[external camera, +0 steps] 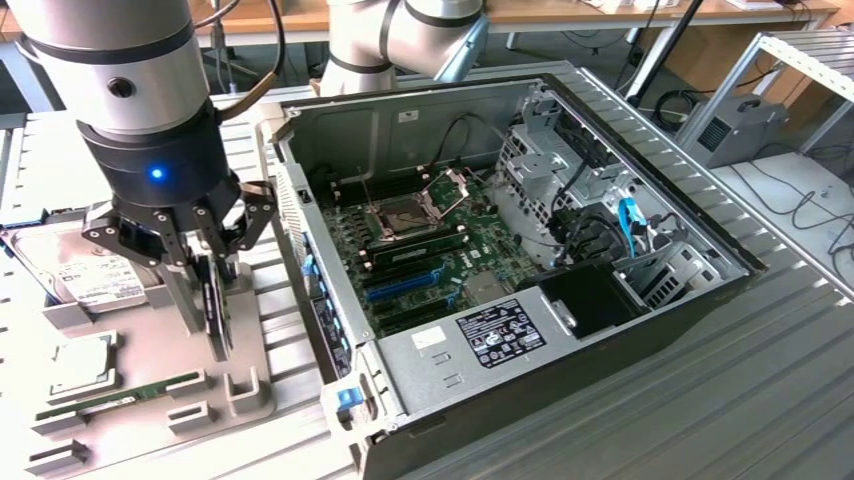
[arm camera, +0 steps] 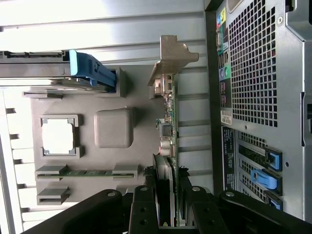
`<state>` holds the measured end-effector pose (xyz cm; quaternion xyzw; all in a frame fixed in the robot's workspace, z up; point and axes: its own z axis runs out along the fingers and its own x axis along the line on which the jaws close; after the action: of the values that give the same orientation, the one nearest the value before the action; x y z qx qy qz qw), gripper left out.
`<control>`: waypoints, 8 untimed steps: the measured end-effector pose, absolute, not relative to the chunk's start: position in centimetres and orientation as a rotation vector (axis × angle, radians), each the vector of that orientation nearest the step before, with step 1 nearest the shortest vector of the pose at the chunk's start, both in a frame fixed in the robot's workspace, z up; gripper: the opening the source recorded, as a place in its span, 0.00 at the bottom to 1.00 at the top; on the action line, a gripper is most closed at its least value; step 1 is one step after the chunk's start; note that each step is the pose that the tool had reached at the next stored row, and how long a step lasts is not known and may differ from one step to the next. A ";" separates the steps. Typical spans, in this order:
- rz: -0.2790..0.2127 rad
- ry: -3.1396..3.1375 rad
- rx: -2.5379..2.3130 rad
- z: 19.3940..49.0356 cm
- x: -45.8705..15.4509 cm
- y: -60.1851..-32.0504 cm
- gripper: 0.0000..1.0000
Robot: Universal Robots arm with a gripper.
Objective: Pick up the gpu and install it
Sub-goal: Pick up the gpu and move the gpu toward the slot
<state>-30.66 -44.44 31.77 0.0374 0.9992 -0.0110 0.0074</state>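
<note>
The gpu (external camera: 214, 305) stands on edge over the grey parts holder (external camera: 147, 320) at the exterior view's left, looking like a thin dark card. My gripper (external camera: 208, 268) comes down on it from above, a finger on each side, shut on the card. In the wrist view the gpu (arm camera: 168, 129) shows edge-on as a green board, its silver end bracket (arm camera: 173, 53) at the far end, and it runs back between the black fingers of my gripper (arm camera: 169, 191). I cannot tell whether its lower edge still rests in the holder's slot.
The open computer case (external camera: 667, 300) lies to the exterior view's right, with the motherboard and a blue slot (external camera: 400, 285) inside. The holder also carries a hard drive (external camera: 74, 275), a CPU (external camera: 83, 365) and a RAM stick (external camera: 120, 395). The case's perforated rear panel (arm camera: 253, 73) lies close beside the gpu.
</note>
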 end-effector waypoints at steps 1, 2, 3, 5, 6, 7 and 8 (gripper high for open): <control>-0.034 3.124 0.117 31.8 -30.7 -44.4 0.29; -0.034 3.124 0.117 31.8 -30.7 -44.4 0.29; -0.034 3.124 0.117 31.9 -30.7 -44.4 0.29; -0.035 3.124 0.117 31.9 -30.7 -44.4 0.29; -0.035 3.124 0.117 32.0 -30.7 -44.4 0.29; -0.035 3.124 0.117 32.0 -30.7 -44.4 0.29; -0.034 3.124 0.117 32.0 -30.7 -44.4 0.29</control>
<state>-30.66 -44.44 32.05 0.0374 0.9992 -0.0110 0.0075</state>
